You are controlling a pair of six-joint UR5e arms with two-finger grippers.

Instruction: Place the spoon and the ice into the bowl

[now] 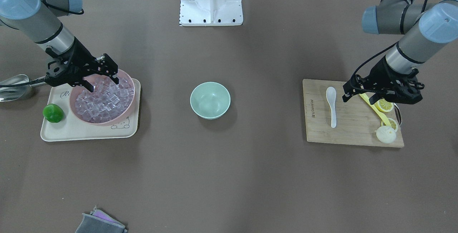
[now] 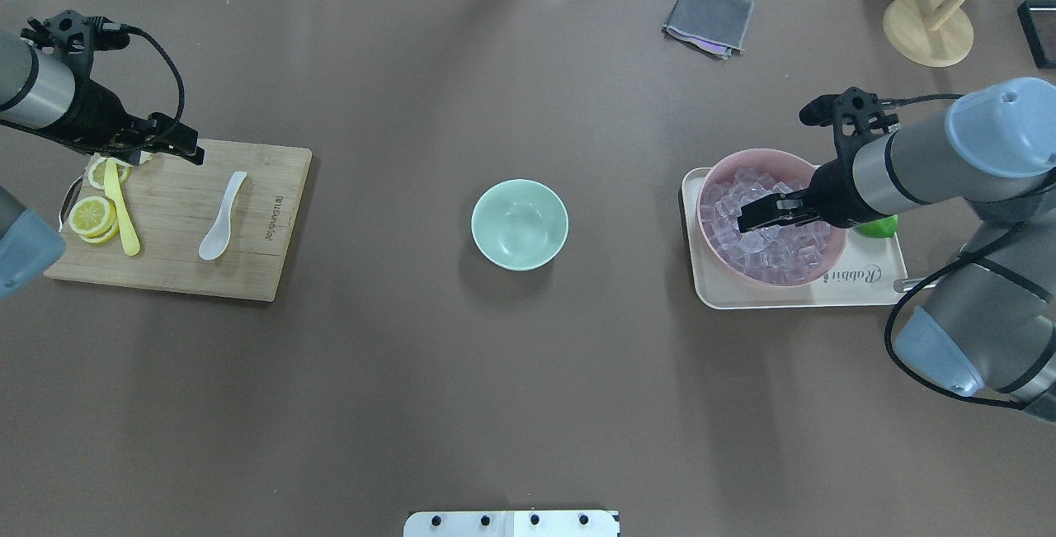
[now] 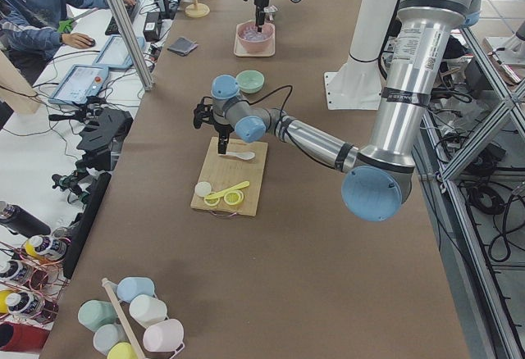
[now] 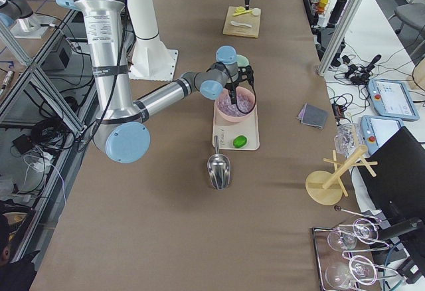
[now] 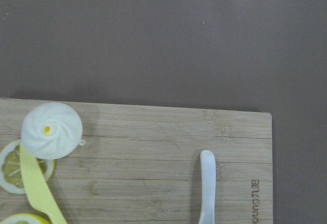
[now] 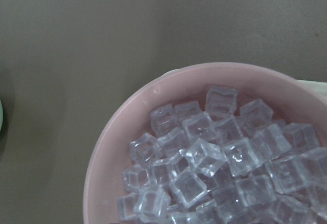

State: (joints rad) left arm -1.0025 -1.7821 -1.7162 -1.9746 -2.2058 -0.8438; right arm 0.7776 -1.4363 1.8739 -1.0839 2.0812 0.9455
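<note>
The white spoon lies on a wooden cutting board; it also shows in the overhead view and in the left wrist view. My left gripper hovers above the board beside the spoon's scoop end and looks open and empty. The mint-green bowl stands empty at the table's middle. Clear ice cubes fill a pink bowl, seen close in the right wrist view. My right gripper is open just above the ice and holds nothing.
The pink bowl sits on a cream tray with a green lime. A steel scoop lies beside the tray. Lemon slices, a yellow utensil and a white bun share the board. A grey cloth lies near the table edge.
</note>
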